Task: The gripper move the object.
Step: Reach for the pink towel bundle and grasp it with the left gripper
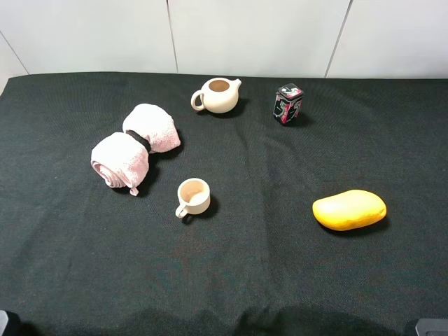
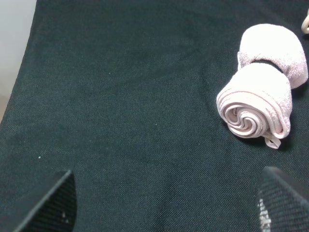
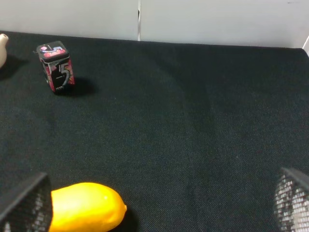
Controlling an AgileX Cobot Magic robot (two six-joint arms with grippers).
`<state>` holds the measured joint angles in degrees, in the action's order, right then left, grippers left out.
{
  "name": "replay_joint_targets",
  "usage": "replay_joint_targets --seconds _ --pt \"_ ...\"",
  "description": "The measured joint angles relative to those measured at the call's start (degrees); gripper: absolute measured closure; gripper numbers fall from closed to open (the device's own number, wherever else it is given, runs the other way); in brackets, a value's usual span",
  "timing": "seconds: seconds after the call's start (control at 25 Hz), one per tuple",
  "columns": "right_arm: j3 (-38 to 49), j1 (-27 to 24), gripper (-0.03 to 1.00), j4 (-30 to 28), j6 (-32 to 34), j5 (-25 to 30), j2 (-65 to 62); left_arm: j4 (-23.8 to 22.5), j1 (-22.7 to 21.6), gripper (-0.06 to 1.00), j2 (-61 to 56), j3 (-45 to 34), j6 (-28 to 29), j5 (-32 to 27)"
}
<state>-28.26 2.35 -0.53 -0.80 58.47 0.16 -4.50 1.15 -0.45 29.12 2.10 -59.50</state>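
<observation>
The pink rolled towel (image 1: 134, 145), cinched by a dark band into two lobes, lies on the black cloth at the left of the exterior view. It also shows in the left wrist view (image 2: 260, 94), spiral end facing the camera. My left gripper (image 2: 164, 208) is open and empty, with its black fingers (image 2: 48, 205) spread wide; it stays well short of the towel. My right gripper (image 3: 159, 203) is open and empty too, well away from the yellow mango-shaped thing (image 3: 84, 207). In the exterior view only dark bits of the arms show at the bottom corners.
A cream teapot (image 1: 218, 95) and a small dark tin (image 1: 287, 103) stand at the back. A cream cup (image 1: 193, 197) sits just right of the towel. The mango-shaped thing (image 1: 348, 209) lies at the right. The black cloth (image 1: 266, 280) covers the table.
</observation>
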Motion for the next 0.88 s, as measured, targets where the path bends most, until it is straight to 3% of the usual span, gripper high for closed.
replay_joint_targets --seconds 0.88 --pt "0.0 0.0 0.27 0.0 0.0 0.0 0.0 -1.03 0.0 0.15 0.0 0.0 0.0 0.0"
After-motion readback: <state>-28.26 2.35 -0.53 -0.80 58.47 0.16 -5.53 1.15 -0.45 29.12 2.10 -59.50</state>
